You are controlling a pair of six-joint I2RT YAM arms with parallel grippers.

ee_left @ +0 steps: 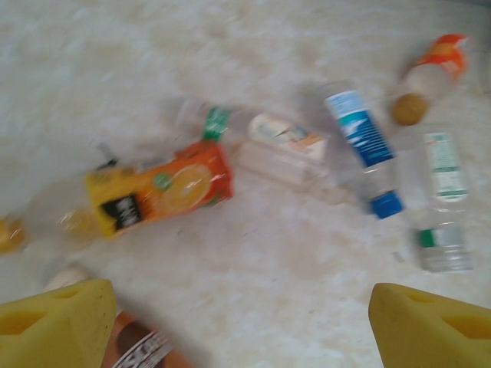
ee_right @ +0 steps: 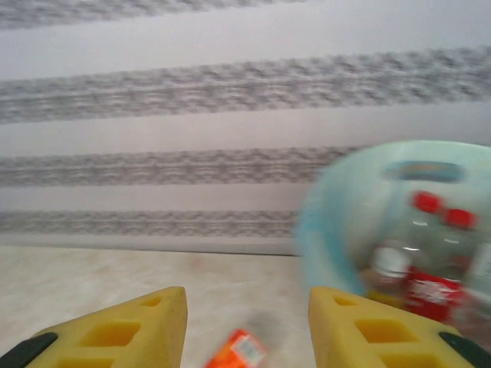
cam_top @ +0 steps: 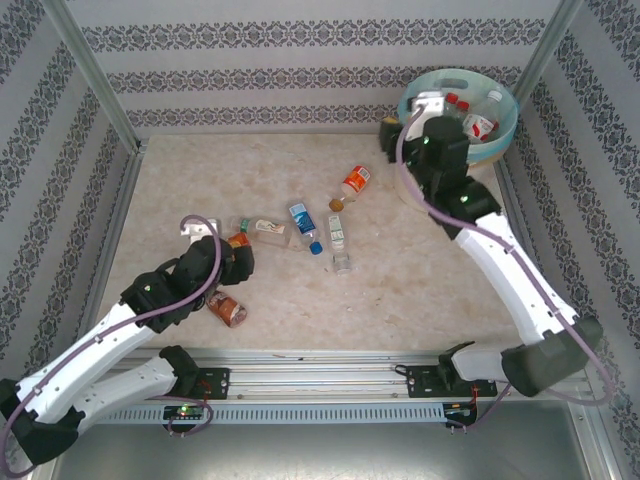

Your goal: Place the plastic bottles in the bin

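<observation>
With the left gripper [ee_left: 242, 310] spread wide and empty above the orange-labelled bottle [ee_left: 165, 188] at centre left, it should straddle that bottle's body squarely before pinching, while the right gripper [ee_right: 245, 310], part open and empty, hangs beside the bin [cam_top: 507, 118] at upper right.

Plastic bottles lie scattered on the marbled worktop [cam_top: 400, 290]: an orange-labelled bottle [cam_top: 355, 182] nearest the bin [cam_top: 508, 130], a blue-labelled bottle [cam_top: 302, 224] beside a green-labelled bottle [cam_top: 337, 232], and a brown-labelled bottle [cam_top: 227, 308] by the left arm. The left tool [cam_top: 238, 262] hangs over the nearer bottles. The right tool [cam_top: 389, 136] is just left of the bin, which holds red-capped bottles [cam_top: 478, 124].
</observation>
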